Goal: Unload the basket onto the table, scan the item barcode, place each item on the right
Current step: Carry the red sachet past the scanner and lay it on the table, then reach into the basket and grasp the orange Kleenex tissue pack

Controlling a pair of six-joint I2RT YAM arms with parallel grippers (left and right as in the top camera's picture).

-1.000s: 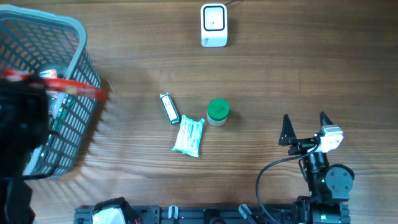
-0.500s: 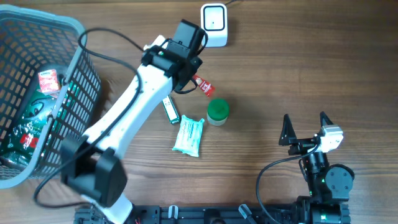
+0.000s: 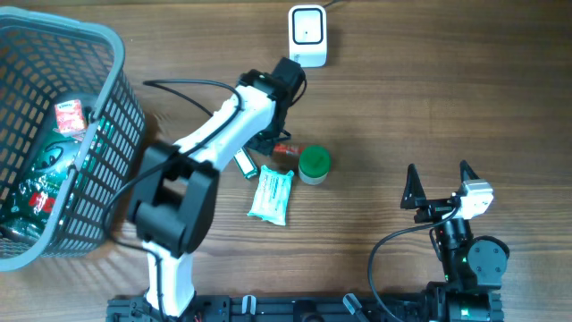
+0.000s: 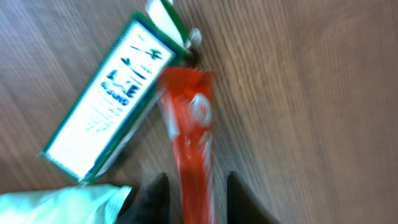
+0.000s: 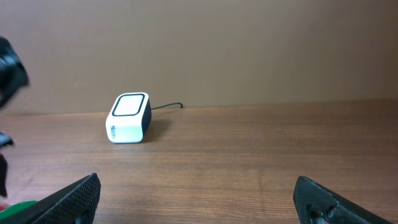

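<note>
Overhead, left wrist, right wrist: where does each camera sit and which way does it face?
Overhead: above the table, looking straight down at basket, scanner and items; both arms show, the left arm stretched to mid-table.
Left wrist: on the left arm, pointing down at a red packet beside a green box; its jaws flank the packet.
Right wrist: low over the table, facing level toward the scanner; its open jaws fill the bottom corners.
Shared: overhead and right wrist both show the scanner; overhead and left wrist, the packet.
</note>
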